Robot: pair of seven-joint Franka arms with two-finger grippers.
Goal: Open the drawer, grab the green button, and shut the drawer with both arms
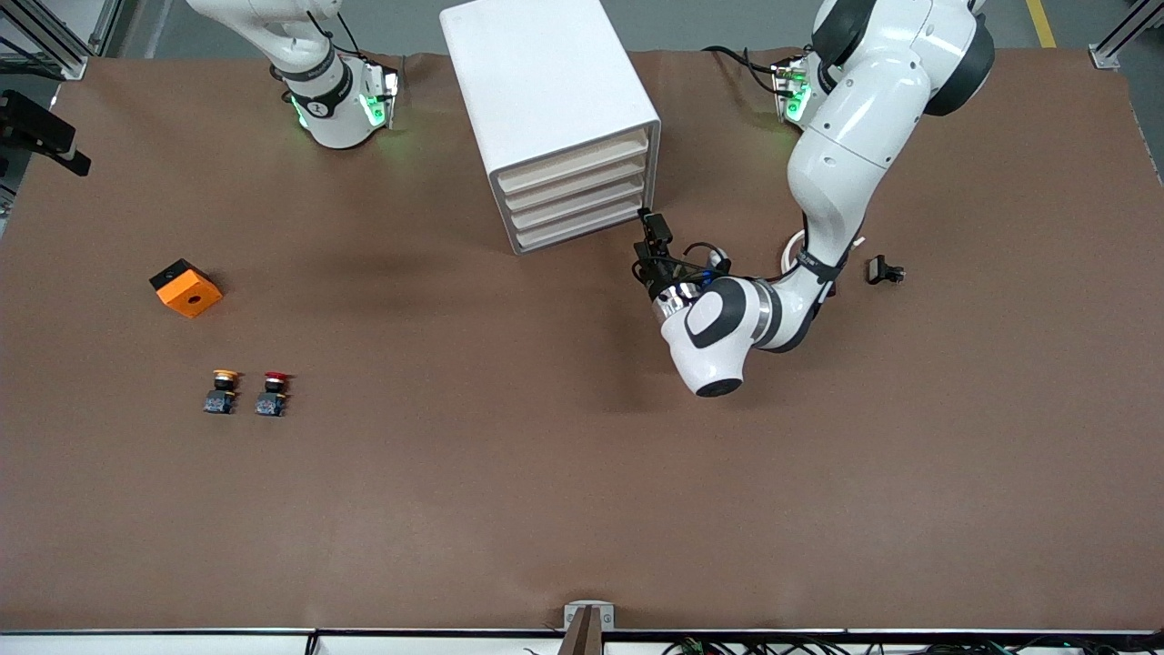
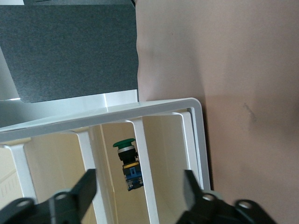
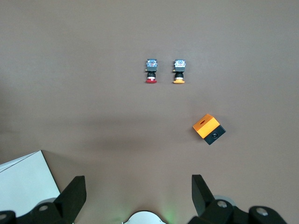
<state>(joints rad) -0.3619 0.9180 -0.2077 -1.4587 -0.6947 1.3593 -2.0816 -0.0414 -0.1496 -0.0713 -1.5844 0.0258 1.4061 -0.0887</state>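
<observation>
The white cabinet (image 1: 546, 82) stands at the robots' side of the table, its four cream drawer fronts all flush. The lowest drawer (image 1: 575, 231) is shut. My left gripper (image 1: 653, 240) hangs low just in front of that drawer's corner toward the left arm's end, fingers open and empty. In the left wrist view the gripper (image 2: 139, 191) faces the cabinet front (image 2: 154, 106), and the green button (image 2: 126, 161) shows inside, partly covered by a white rail; I cannot tell in which drawer. My right gripper (image 3: 138, 196) is open and empty, high over the table.
An orange and black box (image 1: 186, 287), a yellow-capped button (image 1: 221, 390) and a red-capped button (image 1: 272, 393) lie toward the right arm's end. They also show in the right wrist view: box (image 3: 209, 129), yellow (image 3: 179, 71), red (image 3: 151, 71). A small black part (image 1: 884, 271) lies beside the left arm.
</observation>
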